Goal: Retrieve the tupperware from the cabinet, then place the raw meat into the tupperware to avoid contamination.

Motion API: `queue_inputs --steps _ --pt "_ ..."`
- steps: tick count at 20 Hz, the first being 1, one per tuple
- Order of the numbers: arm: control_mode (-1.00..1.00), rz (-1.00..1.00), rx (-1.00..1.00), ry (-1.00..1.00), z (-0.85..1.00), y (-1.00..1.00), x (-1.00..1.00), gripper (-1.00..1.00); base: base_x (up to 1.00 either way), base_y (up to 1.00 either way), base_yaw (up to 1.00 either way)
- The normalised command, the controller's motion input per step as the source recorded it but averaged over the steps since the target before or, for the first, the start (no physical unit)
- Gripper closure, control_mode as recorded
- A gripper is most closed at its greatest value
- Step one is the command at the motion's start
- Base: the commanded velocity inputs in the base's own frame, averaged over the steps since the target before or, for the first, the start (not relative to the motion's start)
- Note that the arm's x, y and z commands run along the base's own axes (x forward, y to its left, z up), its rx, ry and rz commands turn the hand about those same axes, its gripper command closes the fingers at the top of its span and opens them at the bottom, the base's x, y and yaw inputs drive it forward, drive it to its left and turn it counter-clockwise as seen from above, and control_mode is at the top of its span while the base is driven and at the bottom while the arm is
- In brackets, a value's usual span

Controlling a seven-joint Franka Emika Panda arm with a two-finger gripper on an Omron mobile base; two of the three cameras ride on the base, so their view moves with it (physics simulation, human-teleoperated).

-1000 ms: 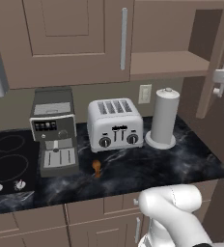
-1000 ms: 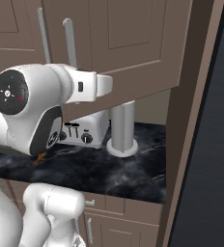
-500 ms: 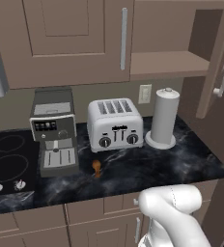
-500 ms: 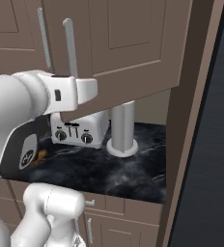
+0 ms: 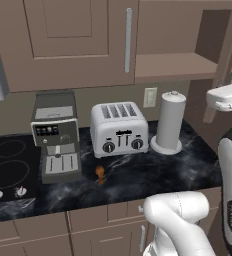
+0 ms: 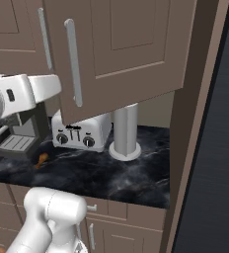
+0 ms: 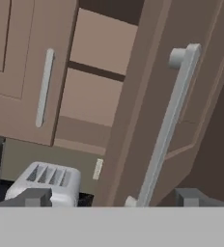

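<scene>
- The cabinet [image 5: 78,40] hangs over the worktop [image 5: 138,175]; its right door [image 6: 121,49] stands swung open, its left door shut, and a plain shelf [image 5: 173,67] shows in the open half, with nothing to be made out on the part in view.
- The open door's long silver handle [image 7: 169,120] runs just ahead of the gripper [image 7: 114,197] in the hand view, between the two dark fingertips [image 7: 36,197], which stand wide apart and hold nothing.
- A black cooktop [image 5: 8,170] sits at the left end of the worktop.
- A coffee machine [image 5: 55,135] stands just right of the cooktop, near the back wall.
- A silver four-slot toaster [image 5: 119,129] stands at the middle of the worktop, toward the back.
- A tall grey cylinder [image 5: 169,122] stands right of the toaster, close to the right end of the worktop.
- The raw meat [image 5: 100,173], a tiny orange-brown piece, lies on the worktop in front of the gap between coffee machine and toaster, nearer the front edge.
</scene>
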Motion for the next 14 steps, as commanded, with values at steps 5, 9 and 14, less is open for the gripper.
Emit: queue_inputs --steps 5,9,14 --pt "-1.0 0.0 -0.19 0.07 0.0 0.64 -0.04 -1.0 0.0 0.0 0.0" --pt "-1.0 0.0 -0.2 0.12 0.0 0.61 -0.01 -1.0 0.0 0.0 0.0" --pt "-1.0 0.0 -0.21 0.18 0.0 0.51 0.0 -1.0 0.0 0.0 0.0"
